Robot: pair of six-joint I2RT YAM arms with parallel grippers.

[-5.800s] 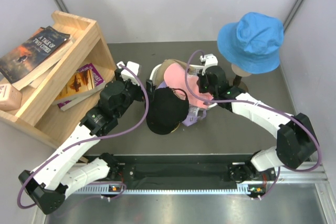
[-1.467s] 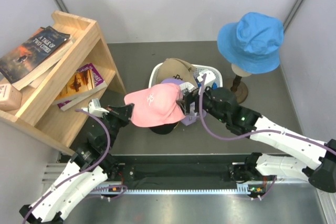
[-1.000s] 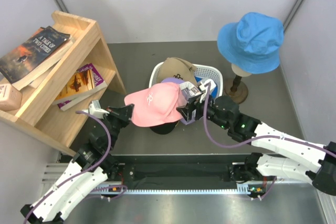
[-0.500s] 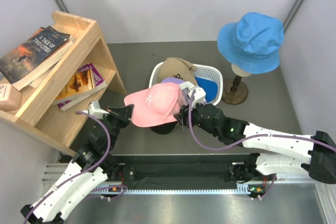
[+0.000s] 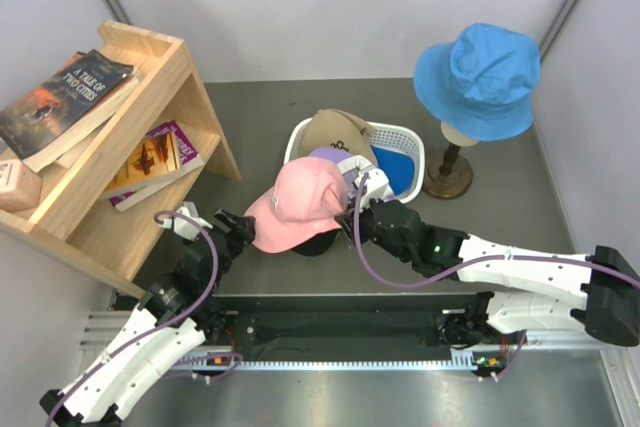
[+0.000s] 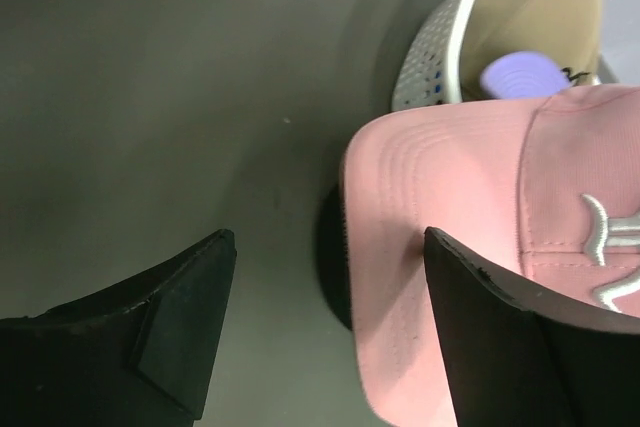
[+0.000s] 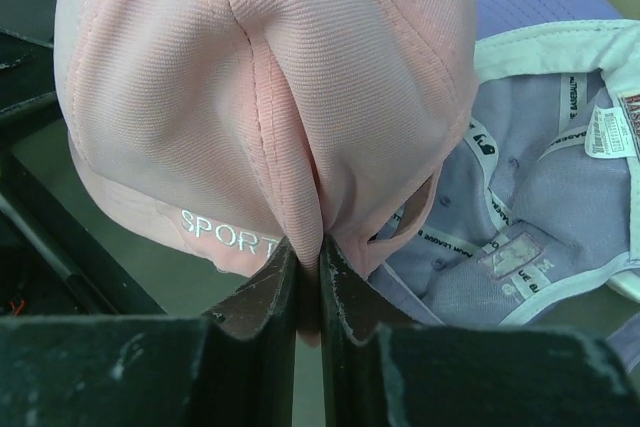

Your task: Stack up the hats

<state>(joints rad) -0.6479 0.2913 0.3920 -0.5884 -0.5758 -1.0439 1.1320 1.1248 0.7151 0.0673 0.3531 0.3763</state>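
Clenched jaws are seen on the right gripper (image 7: 308, 282), a fold of fabric at the back of the soft pink baseball cap (image 5: 297, 202) being pinched between them in the right wrist view; the word SPORT is stitched near the pinch; released jaws are seen on the left gripper (image 6: 330, 332), its two black fingers (image 6: 180, 322) standing wide apart on either side of the pink brim's edge, with no contact to be made out. At the centre of the overhead frame the pink cap is held above a black fabric cap (image 5: 312, 243), of which only a dark rim is shown beneath it; whether the two touch cannot be told. Just to the upper right, a lavender fabric cap (image 7: 520, 217) lies with its lined inside turned up, partly over the rim of a white perforated plastic basket (image 5: 411, 141); a tan cap (image 5: 335, 131) and a royal blue cap (image 5: 396, 169) are held in that basket. Further out, at the upper right, a blue bucket hat (image 5: 478, 79) is set on a cream mannequin head with a wooden stand (image 5: 447, 177); at the left of the frame, books are kept on a slanted wooden shelf (image 5: 150, 97).
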